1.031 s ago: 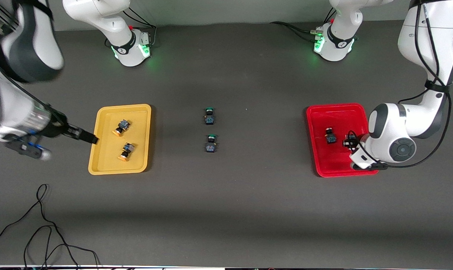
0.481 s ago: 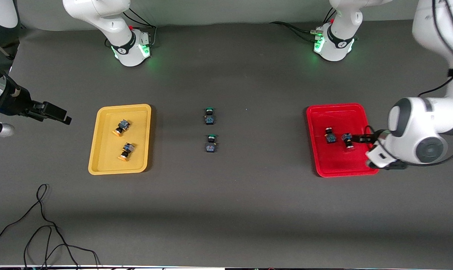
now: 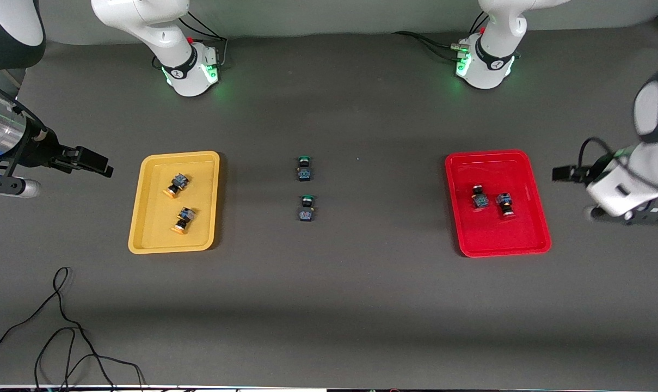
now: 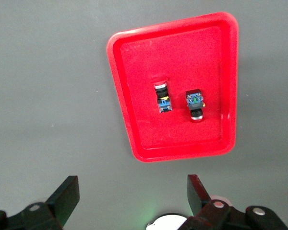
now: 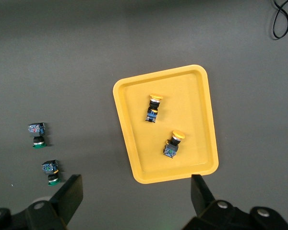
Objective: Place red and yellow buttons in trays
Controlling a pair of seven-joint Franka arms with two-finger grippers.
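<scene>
Front view, yellow tray [image 3: 143,228]: lay on the counter [image 3: 361,299] toward the right arm's end, with two yellow buttons [image 3: 176,184] [image 3: 184,219] inside it, apart from each other.
Front view, red tray [image 3: 535,228]: lay toward the left arm's end, with two red buttons [image 3: 479,197] [image 3: 506,203] side by side inside it.
Front view, green buttons [image 3: 304,167] [image 3: 306,208]: sat on the bare counter between the trays, one nearer the camera than the other.
Front view, right hand [image 3: 94,162]: hung over the counter just outside the yellow tray, holding nothing.
Front view, left hand [image 3: 563,173]: hung over the counter outside the red tray, holding nothing.
Front view, cable [image 3: 62,326]: lay looped at the near edge.
Left wrist view: left hand [image 4: 132,191] stood wide and bare; red tray [image 4: 129,124] lay under it with both red buttons [image 4: 162,97] [image 4: 195,105].
Right wrist view: right hand [image 5: 137,194] stood wide and bare above the yellow tray [image 5: 129,134]; both yellow buttons [image 5: 153,108] [image 5: 173,143] lay inside, green buttons [image 5: 37,135] [image 5: 51,171] beside the tray.
</scene>
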